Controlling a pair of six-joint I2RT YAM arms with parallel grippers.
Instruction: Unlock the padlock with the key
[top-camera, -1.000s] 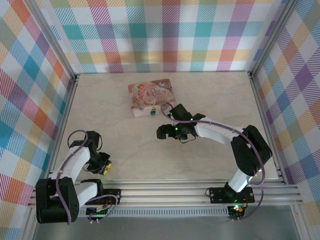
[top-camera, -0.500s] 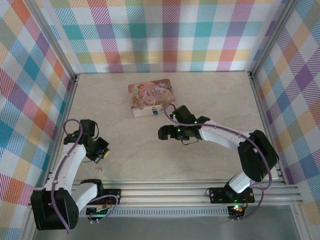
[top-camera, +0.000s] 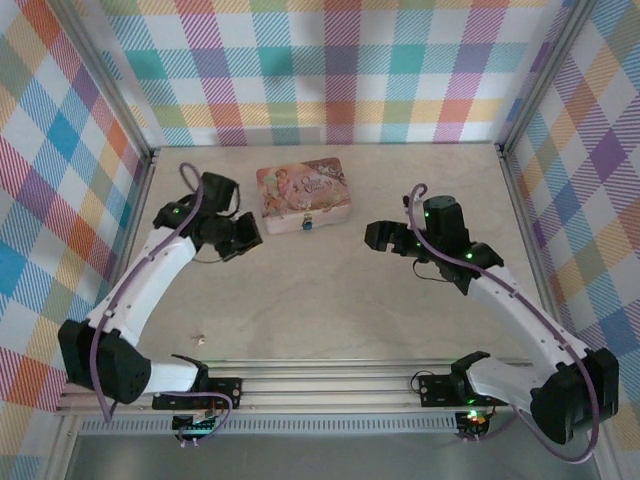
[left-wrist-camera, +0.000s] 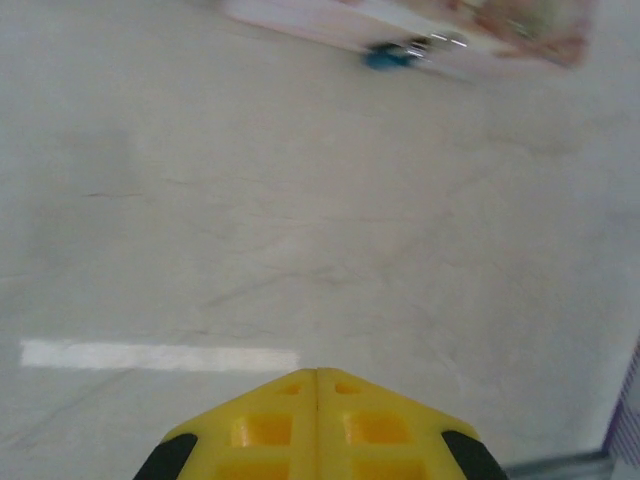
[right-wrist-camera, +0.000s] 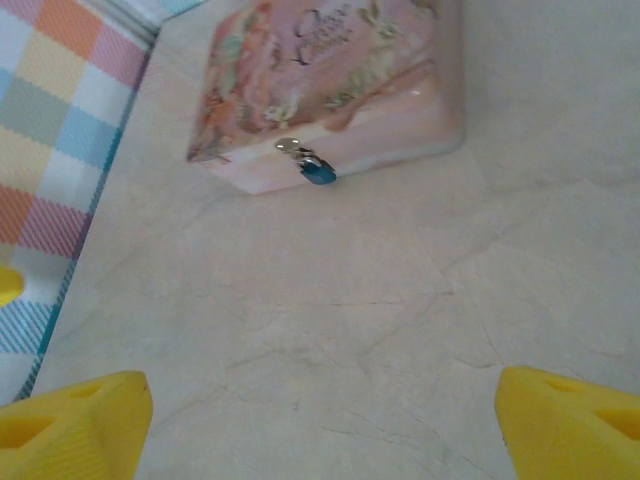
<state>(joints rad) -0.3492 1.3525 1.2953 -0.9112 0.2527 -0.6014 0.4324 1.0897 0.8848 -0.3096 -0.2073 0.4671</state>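
Observation:
The padlock (top-camera: 308, 224) is tiny, with a blue body and a silver shackle, and hangs on the front clasp of the pink pictured tin box (top-camera: 303, 196). It also appears at the top of the left wrist view as the padlock (left-wrist-camera: 400, 52), and as the padlock (right-wrist-camera: 315, 168) ahead of the right fingers. My left gripper (top-camera: 248, 238) hovers left of the box front, its yellow fingers (left-wrist-camera: 290, 420) pressed together with nothing visible between them. My right gripper (top-camera: 376, 236) is open, to the right of the box. A tiny speck that may be the key (top-camera: 200, 340) lies near the table's front edge.
The beige tabletop (top-camera: 330, 300) is walled by plaid panels with metal posts on three sides. An aluminium rail (top-camera: 330, 385) runs along the near edge by the arm bases. A pale strip (left-wrist-camera: 160, 356) marks the surface below the left gripper.
The left arm swung from the front-left corner up to the left of the box and its gripper closed. The right arm pulled back to the right, away from the box front.

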